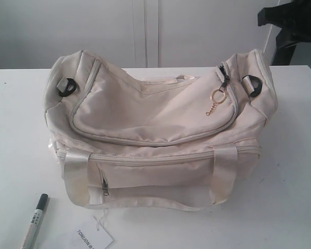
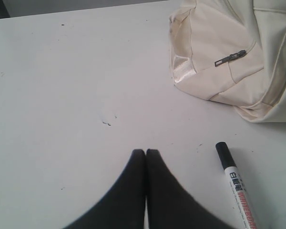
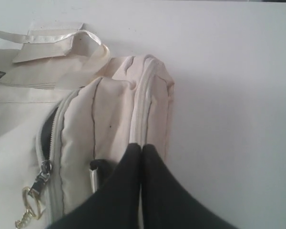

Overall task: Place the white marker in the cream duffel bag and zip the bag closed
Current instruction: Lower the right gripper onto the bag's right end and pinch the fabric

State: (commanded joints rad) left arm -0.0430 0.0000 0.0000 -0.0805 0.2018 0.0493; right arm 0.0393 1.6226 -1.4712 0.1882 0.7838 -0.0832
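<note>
The white marker lies flat on the table in front of the bag's left corner, its dark cap pointing toward the bag. In the left wrist view my left gripper hovers shut and empty over bare table, beside the marker and apart from it. The cream duffel bag sits mid-table. Its curved top zip runs shut up to the slider and gold ring pull at the right end. My right gripper is shut and empty above that end of the bag, near the gold ring pull.
A white printed paper tag lies on the white table in front of the bag, right of the marker. A dark piece of the robot shows at the back right. Black end rings hang at the bag's ends.
</note>
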